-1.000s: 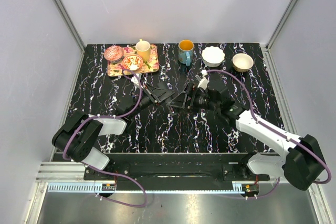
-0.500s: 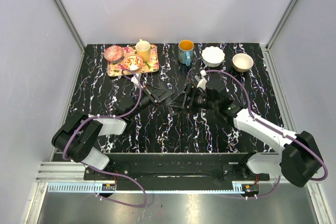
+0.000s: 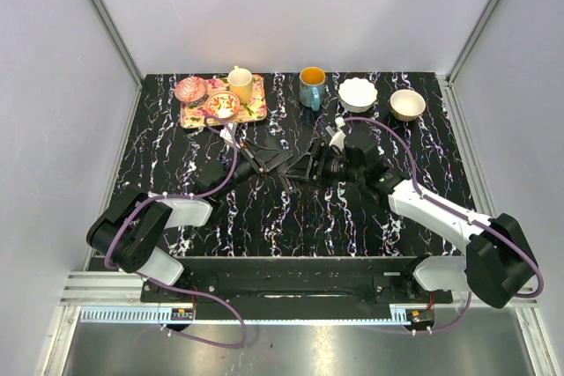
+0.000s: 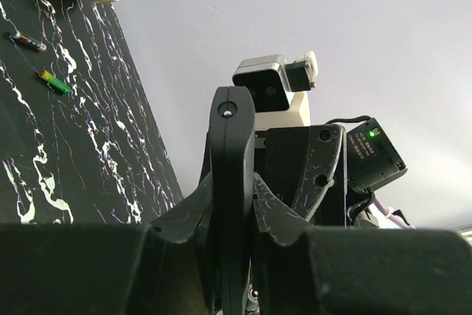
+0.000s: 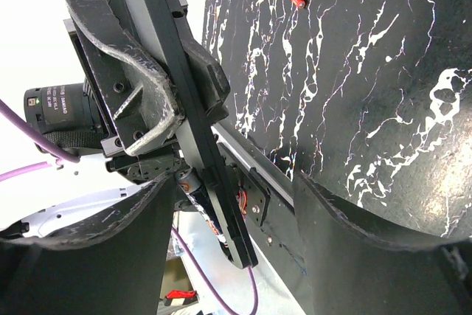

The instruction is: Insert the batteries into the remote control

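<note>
Black marbled desk [image 3: 291, 222] carries a tray [image 3: 257, 114], mug [image 3: 311, 87], white bowl [image 3: 358, 94], second bowl [image 3: 407, 105], and loose batteries [image 4: 55, 82].

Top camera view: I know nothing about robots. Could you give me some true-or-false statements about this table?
1. A blue mug stands at the far edge of the table. True.
2. The tray is bare. False: a yellow cup sits on it.
3. A white bowl and a beige bowl stand right of the mug. True.
4. The left end effector is open and holds nothing. False: it grips the remote.
5. No battery lies loose. False: a green battery lies on the table.
</note>
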You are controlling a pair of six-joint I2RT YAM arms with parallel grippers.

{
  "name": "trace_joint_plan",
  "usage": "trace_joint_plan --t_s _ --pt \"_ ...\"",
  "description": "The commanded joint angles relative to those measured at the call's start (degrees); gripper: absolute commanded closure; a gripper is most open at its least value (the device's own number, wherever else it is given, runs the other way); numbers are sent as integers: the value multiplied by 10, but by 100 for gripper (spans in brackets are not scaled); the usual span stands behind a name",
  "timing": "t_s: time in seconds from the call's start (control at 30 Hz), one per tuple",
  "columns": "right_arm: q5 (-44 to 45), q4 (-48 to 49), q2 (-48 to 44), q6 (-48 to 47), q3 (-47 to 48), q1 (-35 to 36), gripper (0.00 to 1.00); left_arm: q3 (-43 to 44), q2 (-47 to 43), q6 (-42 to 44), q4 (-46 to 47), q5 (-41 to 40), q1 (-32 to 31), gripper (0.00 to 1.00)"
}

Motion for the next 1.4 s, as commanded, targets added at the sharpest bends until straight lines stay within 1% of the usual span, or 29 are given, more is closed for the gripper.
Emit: trace_joint_plan --t_s 0.0,0.4,0.73,1.13,1.3,1.33,1.37 --pt "-14 33 6 6 1 -4 31 11 -21 -2 174 3 -1 100" --pt "-20 44 5 11 -20 -4 39 18 -21 -3 174 2 -1 100" --pt "-31 58 12 16 -33 -4 40 25 -23 -3 171 3 -1 100" --pt "-52 85 26 27 -49 -4 44 33 -23 -2 168 6 -1 100" --pt "-56 91 28 27 -55 -4 52 35 -26 -3 167 6 -1 100" --pt "-58 97 30 29 -59 -4 59 36 -27 -3 167 5 -2 100" --pt "-60 101 31 29 -62 -4 63 36 -27 -4 167 5 -1 100"
